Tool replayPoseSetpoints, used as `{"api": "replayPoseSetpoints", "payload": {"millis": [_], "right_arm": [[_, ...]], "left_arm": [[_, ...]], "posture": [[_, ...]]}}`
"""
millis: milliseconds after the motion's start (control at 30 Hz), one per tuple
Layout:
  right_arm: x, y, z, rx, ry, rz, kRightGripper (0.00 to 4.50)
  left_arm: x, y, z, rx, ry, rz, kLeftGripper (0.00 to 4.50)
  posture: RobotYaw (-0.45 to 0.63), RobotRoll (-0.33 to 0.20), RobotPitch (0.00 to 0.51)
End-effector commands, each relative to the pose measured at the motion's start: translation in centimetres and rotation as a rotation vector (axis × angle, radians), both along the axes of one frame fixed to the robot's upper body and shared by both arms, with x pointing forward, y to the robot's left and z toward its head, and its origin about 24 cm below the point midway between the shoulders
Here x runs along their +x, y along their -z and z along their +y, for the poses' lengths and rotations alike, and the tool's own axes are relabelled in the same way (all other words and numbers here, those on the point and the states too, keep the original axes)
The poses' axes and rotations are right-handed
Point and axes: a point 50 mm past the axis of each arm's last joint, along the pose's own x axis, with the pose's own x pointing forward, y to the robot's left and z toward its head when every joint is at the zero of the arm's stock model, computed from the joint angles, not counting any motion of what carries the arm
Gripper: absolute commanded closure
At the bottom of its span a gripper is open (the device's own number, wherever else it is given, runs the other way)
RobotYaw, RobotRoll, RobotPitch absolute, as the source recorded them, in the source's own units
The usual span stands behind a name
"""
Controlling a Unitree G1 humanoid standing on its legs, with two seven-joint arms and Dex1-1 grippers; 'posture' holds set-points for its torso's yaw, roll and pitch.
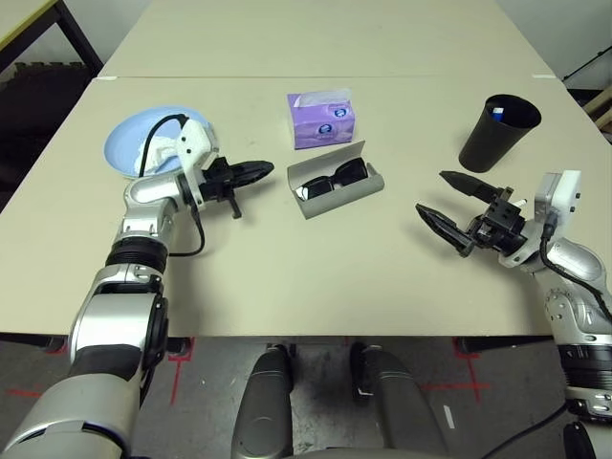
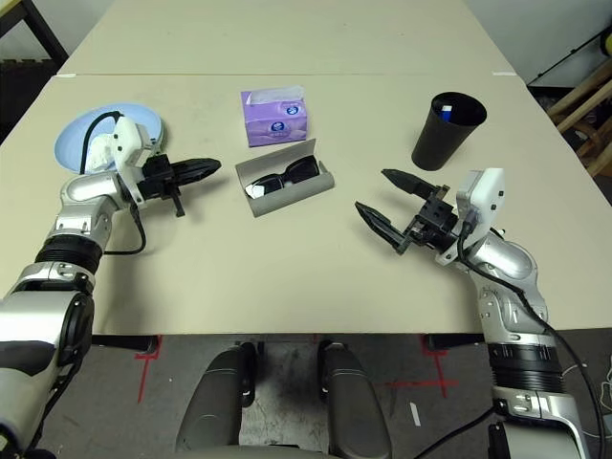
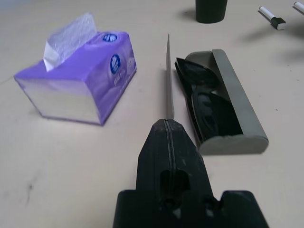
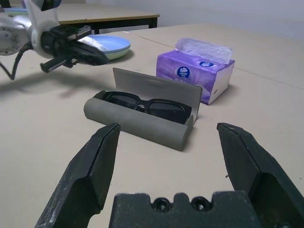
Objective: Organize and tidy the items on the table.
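Note:
The grey glasses case [image 1: 337, 188] lies open mid-table with the black sunglasses [image 1: 332, 178] inside and its lid [image 3: 168, 80] standing up. My left gripper [image 1: 256, 173] is shut on nothing, its tip just left of the case. A light blue plate [image 1: 129, 143] at the far left carries the crumpled white tissue [image 1: 161, 153]; a pale green rim [image 4: 116, 54] shows under it. The black cup [image 1: 498, 132] stands at the right with a pen [image 1: 497, 112] inside. My right gripper [image 1: 437, 196] hangs open in front of the cup, pointing at the case.
A purple tissue box [image 1: 321, 119] sits just behind the case. A white pen with a dark cap [image 3: 271, 16] lies on the table [image 1: 316, 277] near the cup. The tabletop in front of the case is bare. A second table adjoins at the back.

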Motion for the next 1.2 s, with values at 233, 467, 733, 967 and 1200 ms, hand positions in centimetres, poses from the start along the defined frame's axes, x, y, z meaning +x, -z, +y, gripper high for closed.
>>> {"api": "replayPoseSetpoints", "payload": {"millis": [233, 467, 733, 967, 1200], "right_arm": [[-0.4, -0.2, 0.5, -0.011, -0.040, 0.011, 0.00], [-0.4, 0.5, 0.7, 0.000, -0.047, 0.036, 0.00], [-0.2, 0.7, 1.0, 0.017, -0.044, 0.035, 0.00], [-0.8, -0.2, 1.5, 0.024, -0.044, 0.024, 0.00], [-1.2, -0.6, 1.5, 0.023, -0.036, 0.027, 0.00]], "left_arm": [[1.0, -0.4, -0.4, -0.010, -0.077, 0.011, 4.48], [1.3, -0.5, -1.3, -0.010, -0.085, 0.007, 4.48], [1.5, -0.6, -2.6, -0.016, -0.032, 0.016, 4.48], [1.4, 0.2, -2.9, 0.003, -0.030, 0.044, 4.48], [1.5, 0.8, -3.1, 0.036, -0.051, 0.065, 4.48]], "posture": [[0.05, 0.000, 0.223], [0.06, 0.000, 0.228], [0.06, 0.000, 0.228], [0.05, 0.000, 0.229], [0.04, 0.000, 0.230]]}}
